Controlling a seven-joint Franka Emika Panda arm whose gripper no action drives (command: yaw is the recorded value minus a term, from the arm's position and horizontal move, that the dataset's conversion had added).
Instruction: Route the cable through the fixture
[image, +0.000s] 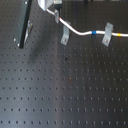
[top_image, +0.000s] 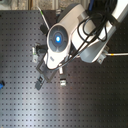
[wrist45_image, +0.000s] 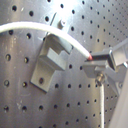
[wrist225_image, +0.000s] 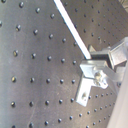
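The white cable runs from my gripper at the top of the first exterior view to that view's right. Its blue band lies before a grey clip whose top the cable crosses; its yellow band lies beyond. Another grey clip, the fixture, stands just below the cable's bend, apart from it. In the second wrist view the gripper is shut on the cable, which arcs past the fixture's upper end. The first wrist view shows the cable held too.
A long black bar leans at the first exterior view's left, with a third grey clip beside it. The black perforated board spreads below. In the second exterior view the arm's body covers the middle.
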